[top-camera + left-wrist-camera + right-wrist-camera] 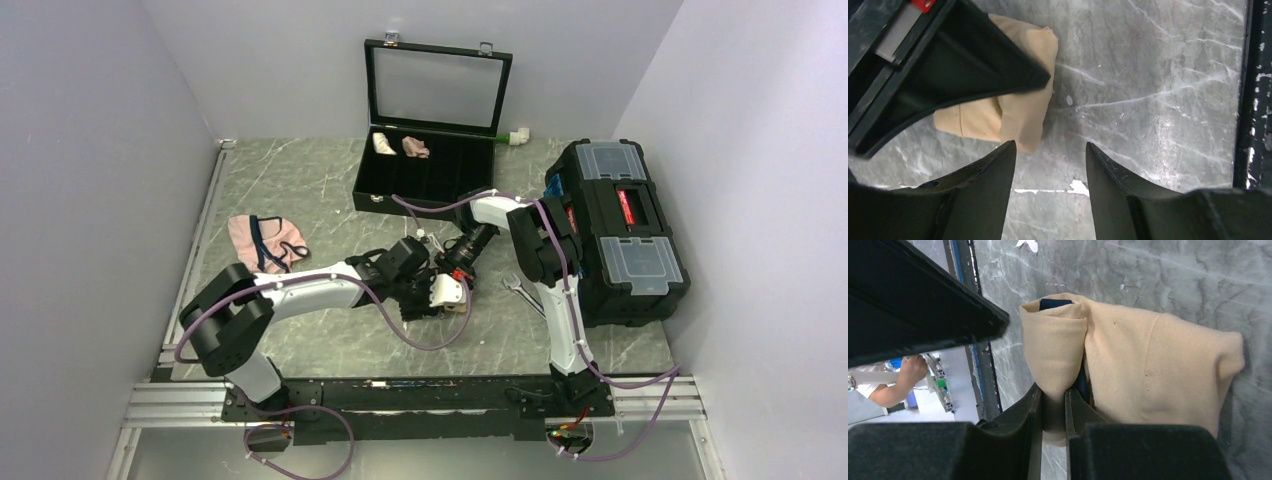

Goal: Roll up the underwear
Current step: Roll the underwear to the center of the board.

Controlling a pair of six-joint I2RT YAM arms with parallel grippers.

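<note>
The underwear (1148, 365) lay bunched in folds near the middle of the marble table (1158, 100), between my two arms. My right gripper (1053, 392) was clenched on a fold at its edge. My left gripper (1049, 145) stood released just beside the fabric, jaws apart, gripping nothing. Pink underwear (265, 240) lay well apart, far left.

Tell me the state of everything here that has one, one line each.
Tan-beige fabric underwear: partly rolled, one fold pinched.
Right gripper: shut on the underwear.
Left gripper: open, empty.
Black display case with glass lid: lid raised open.
Black plastic toolbox: lid closed.
Pink underwear with dark edging: unrolled, lying loose.
Small cream roll and pink roll: rolled, inside the case.
</note>
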